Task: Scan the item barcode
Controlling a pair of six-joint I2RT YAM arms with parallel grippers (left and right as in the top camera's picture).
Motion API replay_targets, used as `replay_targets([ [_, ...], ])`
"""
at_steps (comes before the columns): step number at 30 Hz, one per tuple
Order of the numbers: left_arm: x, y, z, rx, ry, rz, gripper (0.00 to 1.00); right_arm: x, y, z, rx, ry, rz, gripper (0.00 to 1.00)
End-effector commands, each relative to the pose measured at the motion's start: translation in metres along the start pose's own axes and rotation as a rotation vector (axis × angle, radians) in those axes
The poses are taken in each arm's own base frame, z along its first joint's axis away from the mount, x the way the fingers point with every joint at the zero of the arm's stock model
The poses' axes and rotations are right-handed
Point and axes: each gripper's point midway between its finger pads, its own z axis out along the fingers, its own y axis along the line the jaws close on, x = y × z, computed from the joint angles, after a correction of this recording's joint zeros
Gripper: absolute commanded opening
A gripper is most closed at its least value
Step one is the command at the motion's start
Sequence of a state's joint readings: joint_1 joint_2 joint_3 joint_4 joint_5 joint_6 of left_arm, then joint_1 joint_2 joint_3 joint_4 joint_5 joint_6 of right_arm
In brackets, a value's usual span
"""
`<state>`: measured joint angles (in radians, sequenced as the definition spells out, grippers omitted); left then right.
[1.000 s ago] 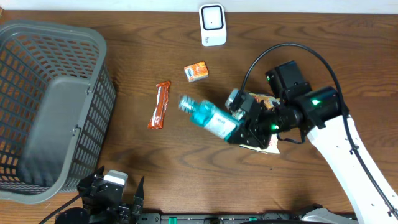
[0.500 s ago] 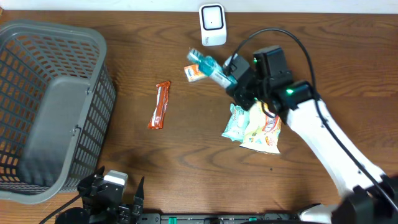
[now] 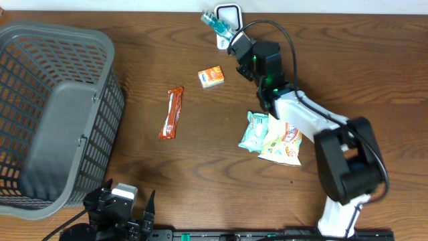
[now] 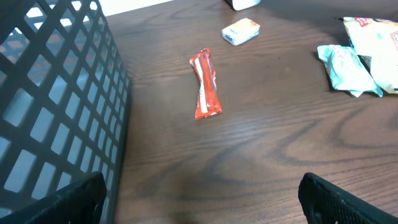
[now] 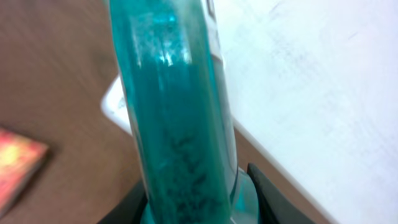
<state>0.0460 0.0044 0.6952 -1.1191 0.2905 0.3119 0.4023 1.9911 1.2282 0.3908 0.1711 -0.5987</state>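
Desk: Item one, task object?

Operator: Bottle (image 3: 215, 19), clear plastic, teal liquid. I have it clamped in the right gripper (image 3: 235, 41), jaws closed on its body, its free end pointing away from the arm toward the far edge of the table (image 3: 374, 67). From overhead it lies across the white scanner (image 3: 231, 28); I cannot tell whether the two touch. My right wrist view shows little but the bottle, close up and blurred.

Desk: Item two, the other tool?

Operator: Left gripper (image 4: 199, 205), fingers spread wide with nothing between them, held up over the near edge of the table, just beside the grey basket (image 3: 100, 40).

Desk: Item three, loose stock?

Operator: One small orange box (image 3: 210, 76), near the scanner. One red bar wrapper (image 3: 174, 112), lying flat between basket and box. One mint-green packet (image 3: 255, 131), touching one yellow snack bag (image 3: 284, 142), both under my right arm.
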Motion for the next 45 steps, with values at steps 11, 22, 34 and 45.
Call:
replay_targets([
  [11, -0.003, -0.001, -0.001, 0.005, -0.012, 0.006, 0.98, -0.023, -0.051, 0.102, 0.380, -0.005, -0.213, 0.01],
  [22, -0.003, -0.001, -0.001, 0.005, -0.012, 0.006, 0.98, -0.016, -0.063, 0.116, 0.524, 0.070, -0.280, 0.01],
  [34, -0.003, -0.001, -0.001, 0.005, -0.011, 0.005, 0.98, 0.001, -0.157, 0.058, 0.800, 0.369, -0.251, 0.01],
  [45, -0.003, -0.001, -0.001, 0.005, -0.012, 0.005, 0.98, 0.138, -0.248, -0.031, 0.622, 0.794, 0.098, 0.01],
])
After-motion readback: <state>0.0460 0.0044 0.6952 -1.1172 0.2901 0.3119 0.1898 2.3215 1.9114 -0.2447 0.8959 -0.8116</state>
